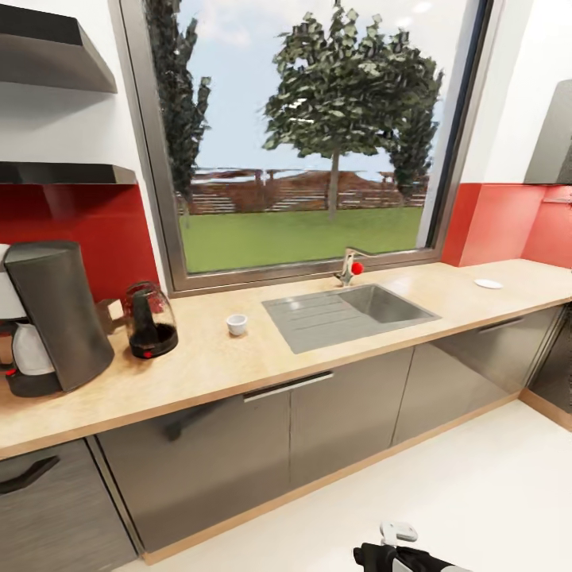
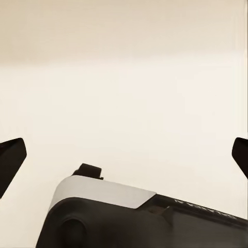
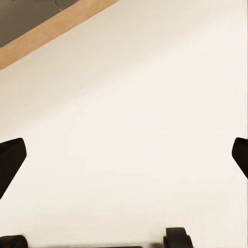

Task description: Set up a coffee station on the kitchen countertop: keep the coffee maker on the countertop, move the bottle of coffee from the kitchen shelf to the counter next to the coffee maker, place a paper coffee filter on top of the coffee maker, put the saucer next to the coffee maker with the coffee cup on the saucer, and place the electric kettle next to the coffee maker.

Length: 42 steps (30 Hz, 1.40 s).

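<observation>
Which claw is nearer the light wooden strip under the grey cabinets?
Right, probably. The right claw hangs over floor near the strip; the left claw hangs over floor by the robot's base.

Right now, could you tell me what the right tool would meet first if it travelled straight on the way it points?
Most likely the pale floor. The right tool is open with nothing between its fingertips, and bare floor lies ahead; the wooden plinth strip sits off to one side. Depth is hard to judge.

A large window (image 1: 310, 135) showed trees, grass and blue sky in daylight. Red backsplash (image 1: 87, 226) ran along white walls. Grey cabinets (image 1: 334, 429) stood over a pale floor (image 1: 445, 508), with a steel sink (image 1: 349, 314) and tap (image 1: 349, 268) under the window.
</observation>
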Motion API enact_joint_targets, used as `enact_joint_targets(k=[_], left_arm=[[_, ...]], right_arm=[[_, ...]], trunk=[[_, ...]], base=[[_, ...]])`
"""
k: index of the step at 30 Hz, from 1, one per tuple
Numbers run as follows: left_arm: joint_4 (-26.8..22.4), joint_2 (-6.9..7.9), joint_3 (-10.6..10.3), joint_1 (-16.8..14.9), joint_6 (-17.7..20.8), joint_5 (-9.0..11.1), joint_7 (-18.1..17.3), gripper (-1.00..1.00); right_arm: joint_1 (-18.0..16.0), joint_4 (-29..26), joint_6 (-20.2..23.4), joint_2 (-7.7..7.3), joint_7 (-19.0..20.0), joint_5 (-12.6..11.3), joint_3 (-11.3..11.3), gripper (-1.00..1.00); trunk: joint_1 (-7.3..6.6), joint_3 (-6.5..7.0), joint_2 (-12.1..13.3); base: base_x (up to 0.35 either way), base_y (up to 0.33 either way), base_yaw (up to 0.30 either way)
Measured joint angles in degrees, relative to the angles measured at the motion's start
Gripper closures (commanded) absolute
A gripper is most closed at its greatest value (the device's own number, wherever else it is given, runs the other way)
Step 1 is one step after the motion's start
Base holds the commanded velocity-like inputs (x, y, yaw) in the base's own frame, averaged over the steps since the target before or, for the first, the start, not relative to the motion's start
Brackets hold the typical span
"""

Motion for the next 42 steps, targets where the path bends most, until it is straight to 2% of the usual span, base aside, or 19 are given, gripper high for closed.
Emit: enact_joint_targets(k=[11,42], left_arm=[[-0.01,0.03,0.05,0.0,0.0,0.03,0.0,-1.0],[-0.01,0.03,0.06,0.0,0.0,0.03,0.01,-1.0]], right_arm=[[0.0,0.0,0.0,0.02,0.02,-0.04,0.0,-1.0],[0.0,0.08,0.0,0.0,0.02,0.04,0.0,-1.0]], trunk=[[-0.01,0.0,0.0],[-0.02,0.0,0.0]], base=[[0.028,-0.292,0.0],[0.241,-0.252,0.0]])
